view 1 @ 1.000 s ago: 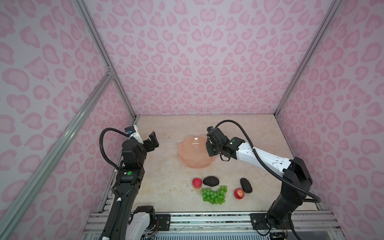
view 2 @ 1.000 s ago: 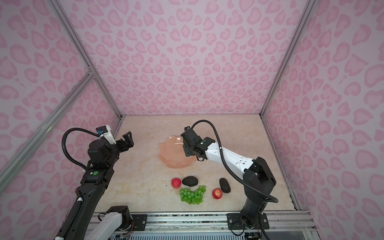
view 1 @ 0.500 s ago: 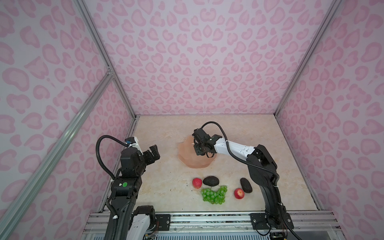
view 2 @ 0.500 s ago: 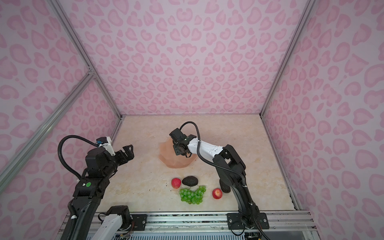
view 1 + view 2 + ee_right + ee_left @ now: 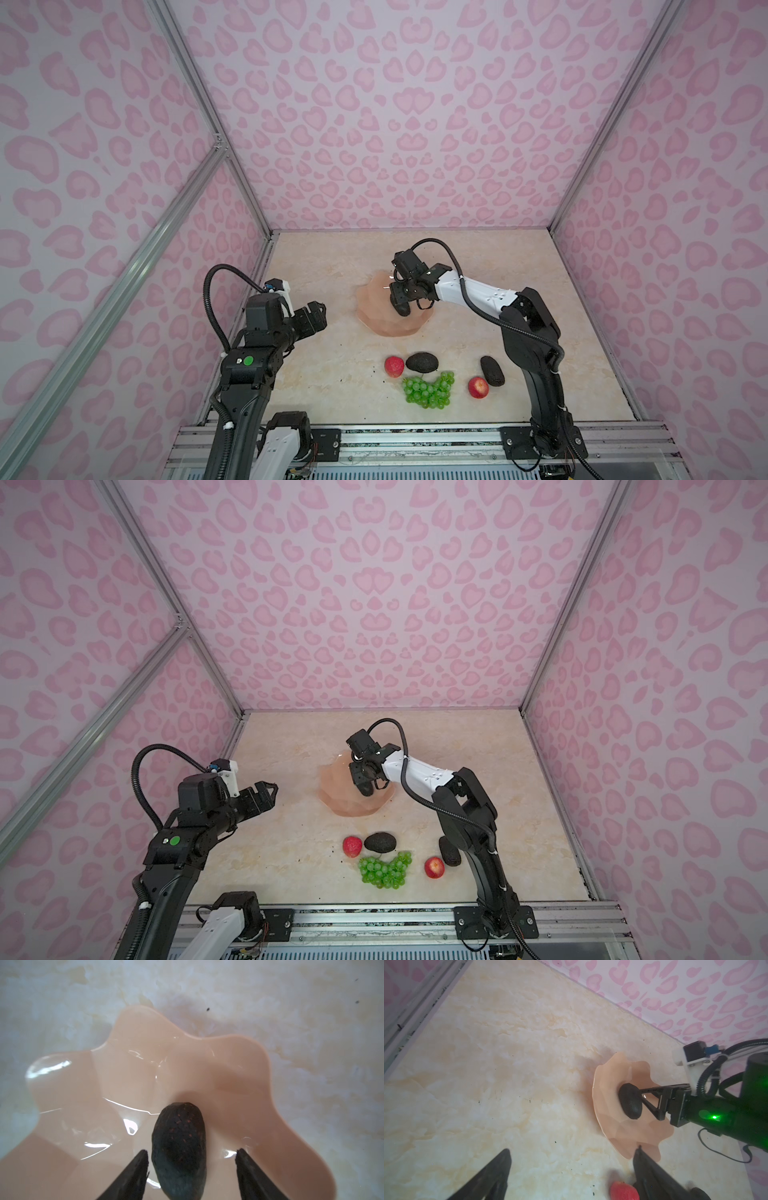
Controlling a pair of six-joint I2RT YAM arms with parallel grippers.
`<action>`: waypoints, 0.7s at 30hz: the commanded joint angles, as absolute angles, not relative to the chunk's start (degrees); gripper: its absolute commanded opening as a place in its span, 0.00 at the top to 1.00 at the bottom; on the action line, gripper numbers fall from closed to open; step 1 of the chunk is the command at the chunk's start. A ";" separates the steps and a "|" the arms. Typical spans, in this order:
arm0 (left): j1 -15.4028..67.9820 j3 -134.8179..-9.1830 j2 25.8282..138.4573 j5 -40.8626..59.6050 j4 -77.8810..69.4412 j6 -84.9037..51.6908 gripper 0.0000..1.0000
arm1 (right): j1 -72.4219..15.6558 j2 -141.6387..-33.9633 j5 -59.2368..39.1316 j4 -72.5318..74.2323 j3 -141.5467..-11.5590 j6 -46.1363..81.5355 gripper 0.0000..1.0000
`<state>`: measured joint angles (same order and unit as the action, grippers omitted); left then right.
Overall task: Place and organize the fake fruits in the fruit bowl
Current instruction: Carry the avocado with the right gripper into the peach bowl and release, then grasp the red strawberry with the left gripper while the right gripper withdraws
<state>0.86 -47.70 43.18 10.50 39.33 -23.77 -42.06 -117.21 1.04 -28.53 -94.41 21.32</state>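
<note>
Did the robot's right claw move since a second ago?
Yes. In a top view, the right gripper moved leftward, from the right rim of the fruit bowl to over its middle.

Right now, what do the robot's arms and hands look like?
The left arm and right arm are black with one white segment and a looping ribbed black cable each. The left bears a round green sticker. The left hand and right hand have slim black tapered fingers.

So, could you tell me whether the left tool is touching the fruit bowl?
Apart: in both top views, bare tabletop shows between the left tool and the fruit bowl.
</note>
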 commanded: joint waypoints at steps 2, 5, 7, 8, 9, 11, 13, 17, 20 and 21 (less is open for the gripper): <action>6.52 -46.24 44.05 12.57 40.39 -27.79 0.09 | -40.11 -107.94 -1.37 -22.57 -88.39 23.48 0.26; 13.35 -44.32 45.43 10.13 39.61 -30.50 0.09 | -37.74 -99.44 -1.76 -17.60 -80.34 24.96 0.20; 18.41 -43.15 47.18 9.37 38.60 -32.70 0.09 | -35.93 -94.30 -1.76 -15.18 -75.59 25.71 0.14; 20.51 -42.69 48.10 8.98 37.96 -33.62 0.10 | -35.17 -92.39 -1.72 -14.56 -73.80 25.91 0.12; 22.98 -42.25 49.21 8.29 37.06 -34.40 0.10 | -34.33 -90.33 -1.33 -13.98 -71.81 26.33 0.11; 27.21 -42.02 51.44 6.88 35.63 -35.84 0.10 | -32.96 -87.09 -0.80 -13.13 -68.53 26.78 0.10; 31.11 -42.22 54.07 5.57 33.83 -36.76 0.09 | -31.89 -84.81 -0.22 -12.77 -66.05 27.01 0.09; 37.75 -43.95 61.16 3.66 31.80 -37.43 0.09 | -30.60 -81.72 0.43 -12.98 -62.88 27.51 0.08; 41.08 -45.06 66.64 3.16 30.75 -38.17 0.08 | -30.02 -80.63 0.44 -13.10 -61.51 27.64 0.08; 41.83 -45.26 68.28 3.08 30.37 -38.46 0.08 | -29.90 -80.29 0.44 -13.18 -61.12 27.73 0.08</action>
